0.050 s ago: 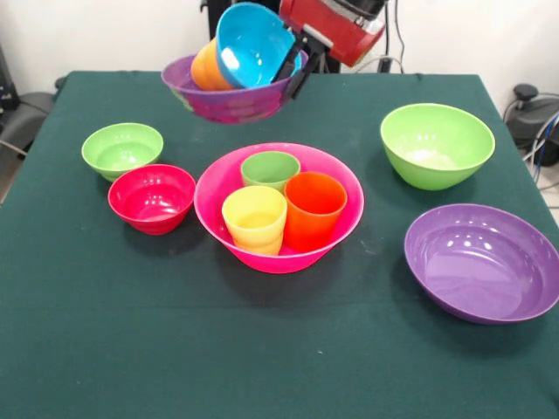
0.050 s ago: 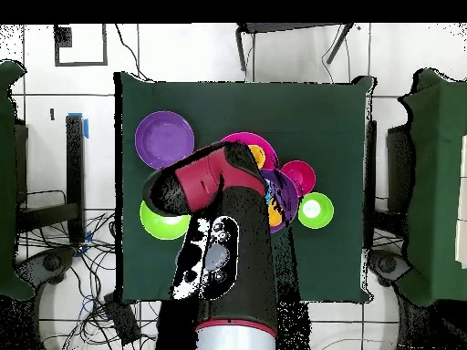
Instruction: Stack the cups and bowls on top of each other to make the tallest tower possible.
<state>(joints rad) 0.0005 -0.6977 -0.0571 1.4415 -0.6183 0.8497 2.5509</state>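
Clearly the end effector [image 1: 295, 72] is clamped on the rim of a purple bowl [image 1: 229, 98] carrying the blue bowl [image 1: 253, 45] and an orange cup [image 1: 208, 68], held above the counter [image 1: 79, 332]. Below and nearer the camera sits the hot-pink bowl [image 1: 279, 209] with three cups; next, this load probably needs lowering level onto them.

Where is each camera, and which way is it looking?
Front view: sits across the table, facing the robot; it shows the hot-pink bowl with three cups, and the red arm at the top holding up a purple bowl.
Overhead view: sits above the table, looking straight down; the arm covers much of the middle.
Both show: the green tablecloth, the other purple bowl and the red bowl.
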